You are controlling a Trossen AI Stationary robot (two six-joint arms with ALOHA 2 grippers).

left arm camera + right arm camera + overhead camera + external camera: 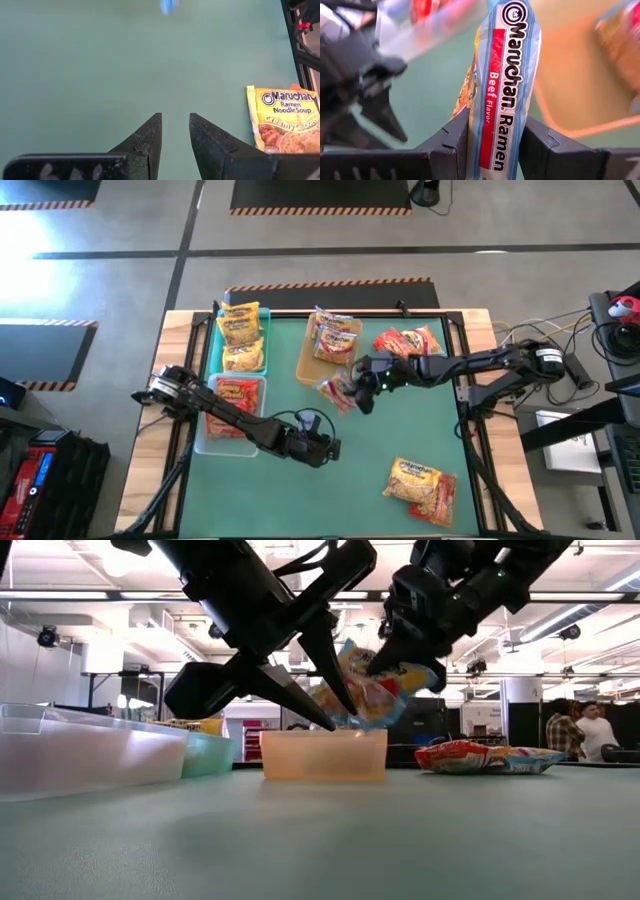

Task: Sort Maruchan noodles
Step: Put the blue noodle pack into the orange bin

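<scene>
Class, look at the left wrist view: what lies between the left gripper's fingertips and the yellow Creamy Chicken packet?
Nothing: only bare green mat separates the left gripper from the Creamy Chicken packet.

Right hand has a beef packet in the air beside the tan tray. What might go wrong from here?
1. The right hand pinches the beef packet by one end; the crinkly plastic may slip and fall beside the tan tray.
2. The left hand hangs open, empty and close by in the low view, so the arms might bump.
3. The tan tray already holds packets, so this one may slide off the pile.
</scene>
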